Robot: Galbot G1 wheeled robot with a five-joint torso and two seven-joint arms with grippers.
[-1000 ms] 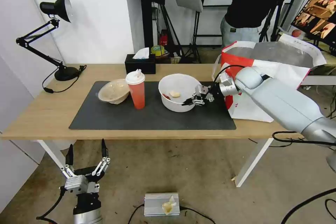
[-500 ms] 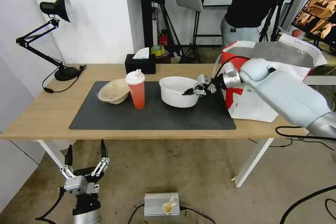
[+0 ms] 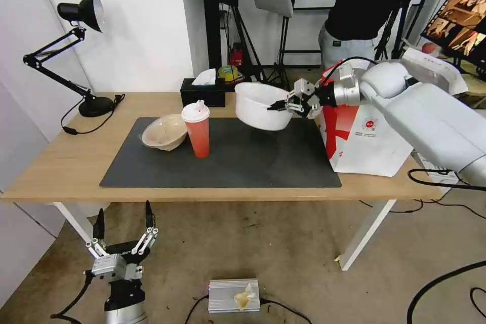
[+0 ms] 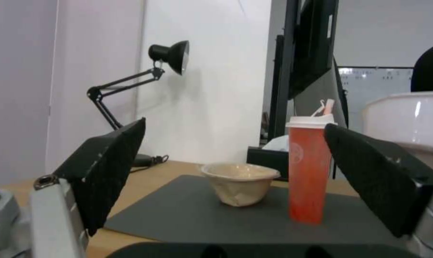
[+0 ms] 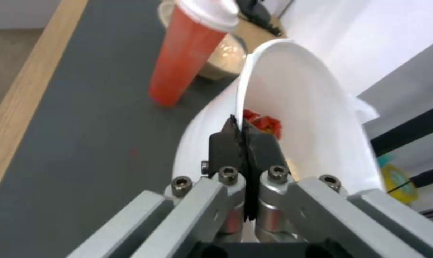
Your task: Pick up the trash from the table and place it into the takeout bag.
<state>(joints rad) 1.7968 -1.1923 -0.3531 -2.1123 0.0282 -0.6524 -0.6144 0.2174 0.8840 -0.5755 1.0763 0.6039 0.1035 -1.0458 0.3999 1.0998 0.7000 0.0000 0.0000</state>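
Right tool (image 3: 281, 106) clamped on white bowl (image 3: 258, 106) rim; bowl airborne, tilted, red scraps inside.

Right claw (image 3: 280, 106) pinched (left claw (image 3: 124, 223) spread).

Bare mat (image 3: 243, 162) beside red cup (image 3: 198, 129)

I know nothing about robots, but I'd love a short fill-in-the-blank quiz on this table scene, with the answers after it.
1. The right end effector pinches the rim of the large white ____, held above the dark grey mat.
2. The red drink cup stands upright on the mat, capped with a ____ lid.
3. The beige paper bowl sits on the cup's ____ side, as the robot sees it.
4. The left end effector is held open in front of the table, holding ____.

Answers: bowl; white; left; nothing
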